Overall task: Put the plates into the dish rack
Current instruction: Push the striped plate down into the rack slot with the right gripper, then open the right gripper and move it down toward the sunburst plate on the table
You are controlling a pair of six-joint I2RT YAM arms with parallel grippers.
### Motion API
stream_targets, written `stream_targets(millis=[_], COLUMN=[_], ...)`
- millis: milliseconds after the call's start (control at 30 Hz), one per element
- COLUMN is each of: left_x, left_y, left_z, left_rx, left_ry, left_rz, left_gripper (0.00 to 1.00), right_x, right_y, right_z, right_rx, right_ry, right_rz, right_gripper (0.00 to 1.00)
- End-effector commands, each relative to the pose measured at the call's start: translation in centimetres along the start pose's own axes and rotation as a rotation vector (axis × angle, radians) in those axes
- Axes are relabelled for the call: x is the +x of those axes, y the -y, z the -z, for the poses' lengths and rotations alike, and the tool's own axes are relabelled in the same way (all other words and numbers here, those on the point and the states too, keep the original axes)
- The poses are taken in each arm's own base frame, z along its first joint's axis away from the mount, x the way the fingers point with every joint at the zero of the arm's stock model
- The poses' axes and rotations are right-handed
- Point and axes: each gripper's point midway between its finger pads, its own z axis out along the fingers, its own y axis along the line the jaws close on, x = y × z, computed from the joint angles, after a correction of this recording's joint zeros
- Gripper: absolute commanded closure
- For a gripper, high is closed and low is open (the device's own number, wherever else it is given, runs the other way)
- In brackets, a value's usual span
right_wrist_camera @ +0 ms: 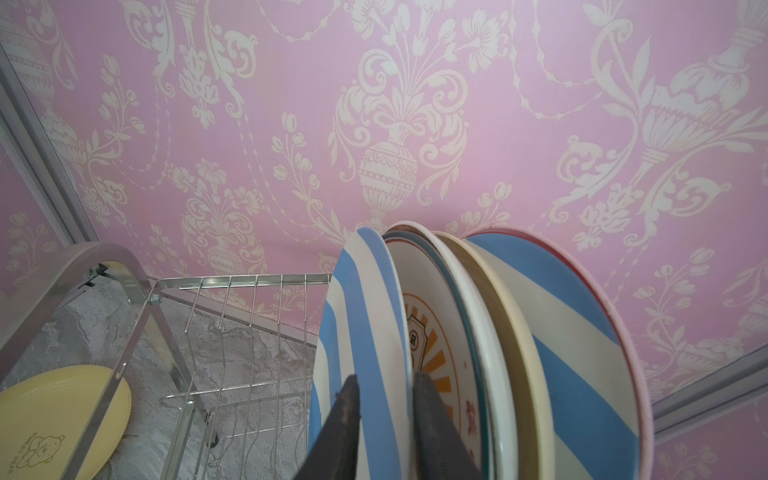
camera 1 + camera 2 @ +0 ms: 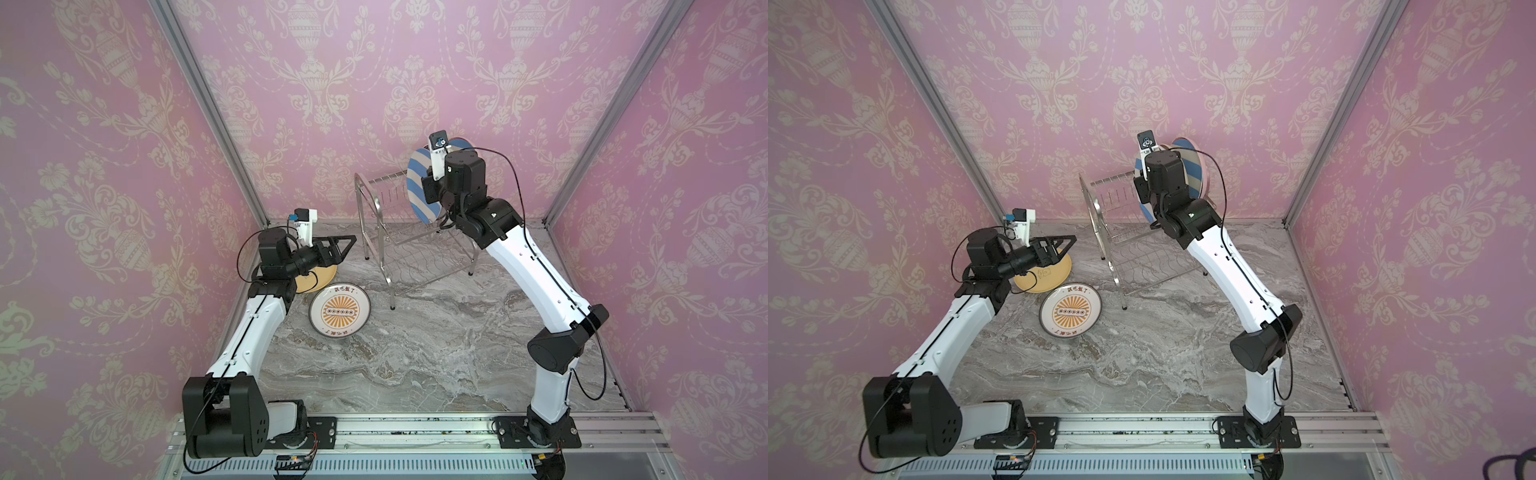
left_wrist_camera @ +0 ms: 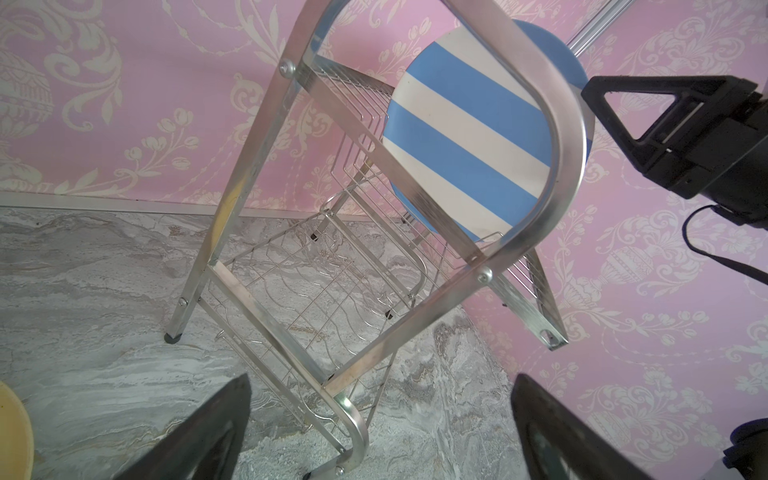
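The right claw (image 1: 386, 376) sits narrow astride the rim of a blue-striped plate (image 1: 365, 324). Whether it pinches or merely brackets it, I cannot tell. That plate stands on edge in the upper tier of the dish rack (image 3: 567, 137), outermost in a row of plates (image 1: 540, 353), its face toward the rack's empty slots. Beside the rack, flat on the marble surface (image 2: 415, 353), lie a sunburst plate (image 2: 339, 310) and a yellow plate (image 2: 1046, 272). They are nearer the left claw (image 3: 382, 380), which gapes wide and empty. Pink wallpaper (image 2: 374, 83) closes in all round.
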Motion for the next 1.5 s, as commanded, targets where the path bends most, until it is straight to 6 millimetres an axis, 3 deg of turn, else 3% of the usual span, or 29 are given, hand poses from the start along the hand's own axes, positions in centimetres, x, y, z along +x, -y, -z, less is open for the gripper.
stream_targets(millis=[0, 133, 500, 667, 733, 833, 1033, 1133, 1233, 1367, 1467], left_x=[0.0, 0.1, 0.3, 0.0, -0.2, -0.6, -0.9, -0.8, 0.6, 3.5, 5.6], left_y=[0.9, 1.0, 0.7, 0.6, 0.3, -1.3, -5.5, -7.8, -9.8, -12.2, -13.7], left_z=[0.4, 0.6, 0.7, 0.5, 0.6, 1.0, 3.3, 4.5, 4.9, 5.1, 5.0], left_rx=[0.008, 0.004, -0.016, -0.024, -0.048, -0.164, -0.436, -0.536, -0.608, -0.677, -0.702], left_ry=[-0.007, -0.011, -0.020, -0.018, -0.015, -0.014, -0.028, -0.005, -0.035, -0.108, -0.171], left_rz=[-0.035, -0.041, -0.050, -0.051, -0.053, -0.062, -0.062, -0.017, 0.021, 0.093, 0.115], left_gripper=[0.01, 0.01, 0.01, 0.01, 0.01, 0.01, 0.01, 0.01, 0.01, 0.01, 0.01], right_x=[-1.3, -0.9, -1.0, -1.8, -2.2, -2.8, -4.2, -4.4, -3.8, 0.0, 5.5], right_y=[0.5, 0.0, -0.9, -0.9, -0.8, -0.6, -0.7, -1.5, -2.9, -4.0, -6.0], right_z=[0.5, 0.0, -1.5, -1.2, -0.9, 0.0, 3.9, 7.1, 10.7, 14.5, 15.9], right_rx=[-0.003, -0.020, -0.018, -0.030, -0.037, -0.052, -0.161, -0.229, -0.331, -0.476, -0.572], right_ry=[0.028, 0.020, 0.023, 0.042, 0.051, 0.060, 0.077, 0.084, 0.074, -0.018, -0.119], right_rz=[0.000, -0.003, 0.037, 0.025, 0.019, 0.006, -0.042, -0.039, -0.039, -0.123, -0.194], right_gripper=[0.77, 0.86, 0.96, 0.90, 0.83, 0.74, 0.62, 0.56, 0.48, 0.42, 0.37])
